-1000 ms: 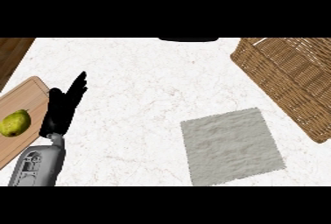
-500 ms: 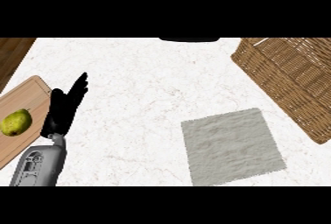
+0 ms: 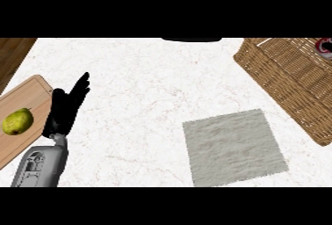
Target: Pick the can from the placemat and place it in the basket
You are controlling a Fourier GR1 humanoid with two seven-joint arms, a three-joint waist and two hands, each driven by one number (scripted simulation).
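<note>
The white marbled counter point(image 3: 142, 88) carries a woven basket point(image 3: 285, 74) at the far right, a grey placemat point(image 3: 233, 147) lying flat just in front of it, and a wooden cutting board point(image 3: 26, 132) at the left edge. The left hand point(image 3: 66, 110) rests beside the board, its fingers straight and close together, holding nothing. A green pear point(image 3: 17, 121) lies on the board, and the can point(image 3: 323, 45) shows only in part, inside the basket at the view's right edge.

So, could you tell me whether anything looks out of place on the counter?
Nothing is spilled or damaged. The placemat lies bare, with no can on it; a red-and-white thing shows in the basket at the right edge, too cropped to identify.
</note>
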